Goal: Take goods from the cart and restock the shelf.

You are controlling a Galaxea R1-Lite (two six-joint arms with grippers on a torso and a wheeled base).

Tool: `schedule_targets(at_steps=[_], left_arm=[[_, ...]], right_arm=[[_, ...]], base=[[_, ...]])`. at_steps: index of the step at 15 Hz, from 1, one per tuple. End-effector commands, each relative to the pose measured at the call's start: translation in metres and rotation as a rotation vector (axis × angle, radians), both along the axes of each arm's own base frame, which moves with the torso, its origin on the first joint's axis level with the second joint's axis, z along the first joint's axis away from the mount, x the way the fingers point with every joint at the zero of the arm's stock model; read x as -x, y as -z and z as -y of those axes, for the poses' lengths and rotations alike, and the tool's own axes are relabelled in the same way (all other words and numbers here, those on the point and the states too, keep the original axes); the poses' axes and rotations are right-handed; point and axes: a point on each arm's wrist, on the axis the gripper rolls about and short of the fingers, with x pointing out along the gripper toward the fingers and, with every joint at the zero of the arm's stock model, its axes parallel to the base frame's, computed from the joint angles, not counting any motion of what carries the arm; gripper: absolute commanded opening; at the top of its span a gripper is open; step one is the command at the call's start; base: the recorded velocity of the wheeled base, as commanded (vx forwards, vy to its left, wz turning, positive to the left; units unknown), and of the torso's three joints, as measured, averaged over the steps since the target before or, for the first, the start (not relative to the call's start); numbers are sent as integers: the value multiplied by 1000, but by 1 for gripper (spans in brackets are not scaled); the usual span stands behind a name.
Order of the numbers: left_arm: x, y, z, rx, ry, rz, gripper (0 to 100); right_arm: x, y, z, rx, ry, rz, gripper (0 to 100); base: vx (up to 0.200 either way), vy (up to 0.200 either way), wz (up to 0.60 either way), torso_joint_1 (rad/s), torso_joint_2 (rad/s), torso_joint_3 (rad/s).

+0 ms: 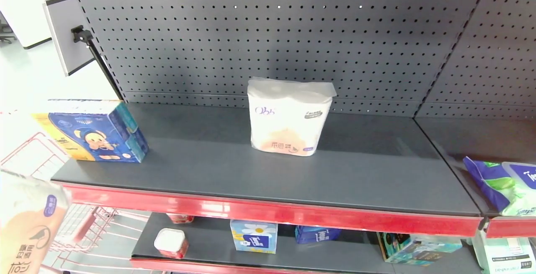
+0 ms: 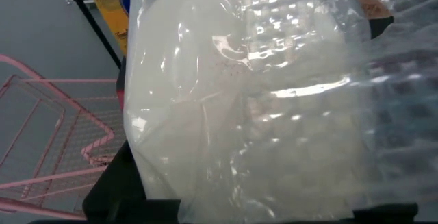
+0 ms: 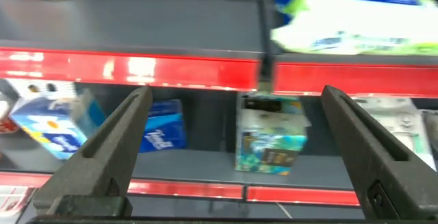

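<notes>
We are counting three packs around the grey metal shelf (image 1: 356, 169). One pillowy white pack (image 1: 289, 117) is standing upright mid-board, one boxy blue pack (image 1: 94, 130) is standing at the left end, and our left gripper (image 2: 253, 207) is holding one glossy film-wrapped tissue pack (image 1: 29, 223) over the pink wire cart (image 1: 33, 156), its long axis roughly upright. Our right gripper (image 3: 236, 94) is hanging spread wide before the red-edged lower shelves.

Wide shelf (image 1: 209, 169) gap, blue box (image 1: 94, 131) left, white pack (image 1: 287, 117) centre
</notes>
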Motion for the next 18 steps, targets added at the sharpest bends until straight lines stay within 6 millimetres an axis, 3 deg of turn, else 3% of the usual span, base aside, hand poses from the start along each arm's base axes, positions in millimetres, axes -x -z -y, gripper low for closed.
schedule_targets(at_steps=[1,5,10,18], left_arm=[[-1,0,0,-5,-2,-7,0],[-1,0,0,-10,0,-5,0],[-2,0,1,-25,1,-9,0],[4,-7,1,-17,116,78,0]], right_arm=[[0,0,0,0,0,-2,100],[0,0,0,0,0,-1,100],[0,0,0,0,0,-1,100],[0,0,0,5,-6,-3,100]], base=[[0,0,0,0,0,0],[0,0,0,0,0,0],[200,0,0,-3,0,7],[0,0,0,0,0,0]])
